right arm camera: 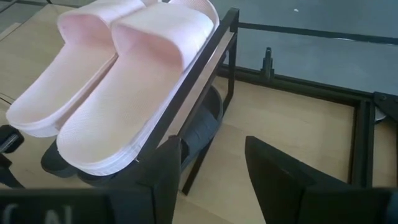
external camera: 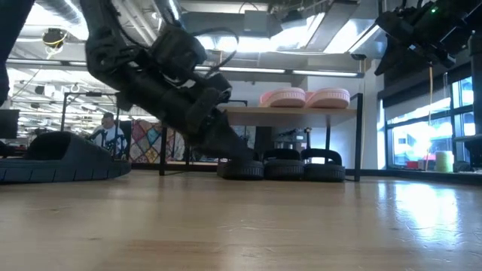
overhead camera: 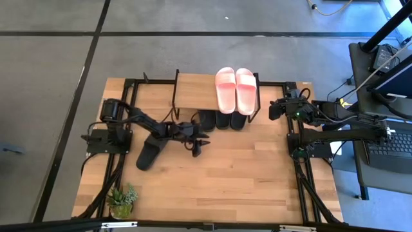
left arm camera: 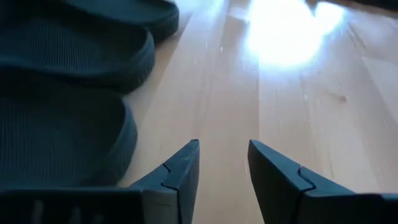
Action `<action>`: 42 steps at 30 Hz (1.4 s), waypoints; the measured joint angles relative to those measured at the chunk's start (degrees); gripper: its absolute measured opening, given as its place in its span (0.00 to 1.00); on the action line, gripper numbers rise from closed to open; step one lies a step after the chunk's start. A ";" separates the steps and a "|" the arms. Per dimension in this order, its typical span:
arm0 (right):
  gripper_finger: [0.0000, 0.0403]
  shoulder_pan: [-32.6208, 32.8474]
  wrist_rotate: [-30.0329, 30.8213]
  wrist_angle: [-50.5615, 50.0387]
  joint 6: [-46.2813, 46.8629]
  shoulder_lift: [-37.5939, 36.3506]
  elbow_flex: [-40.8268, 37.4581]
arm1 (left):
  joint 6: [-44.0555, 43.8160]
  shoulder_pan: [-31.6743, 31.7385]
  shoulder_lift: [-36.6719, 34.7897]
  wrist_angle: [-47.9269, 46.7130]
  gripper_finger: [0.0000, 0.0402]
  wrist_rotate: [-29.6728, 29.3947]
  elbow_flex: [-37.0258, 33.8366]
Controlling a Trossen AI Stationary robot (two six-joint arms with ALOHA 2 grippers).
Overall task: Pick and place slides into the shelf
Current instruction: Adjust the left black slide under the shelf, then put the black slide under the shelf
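The shelf point(overhead camera: 193, 90) stands at the table's far edge, with the pale pink pair of slides point(overhead camera: 235, 90) on the right half of its top board. Three black slides point(overhead camera: 223, 120) lie on the table under it, their ends sticking out toward the near side. A fourth black slide point(overhead camera: 151, 153) lies on the table to the left. My left gripper point(overhead camera: 201, 145) is low over the table, just near of the black slides, open with only bare wood between its fingers point(left arm camera: 224, 158). My right gripper point(right arm camera: 211, 162) hangs open beside the shelf's right end.
A small potted plant point(overhead camera: 122, 201) stands at the near left corner. Black frame rails point(overhead camera: 302, 167) run along both side edges of the table. Bare wood lies in the middle and near right point(overhead camera: 244, 174). A desk with equipment point(overhead camera: 386, 96) stands off the right side.
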 joint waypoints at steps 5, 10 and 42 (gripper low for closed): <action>0.44 -0.01 0.00 -0.09 -0.04 0.00 0.00 | 1.59 0.36 2.50 -0.59 0.31 -2.66 2.95; 0.44 -0.01 0.00 -0.28 -0.09 0.02 0.00 | 1.72 0.96 3.32 -1.89 0.30 -3.19 3.08; 0.44 -0.01 -0.15 -3.05 -0.11 0.02 0.00 | 1.68 0.04 -0.22 -16.48 0.30 2.81 3.17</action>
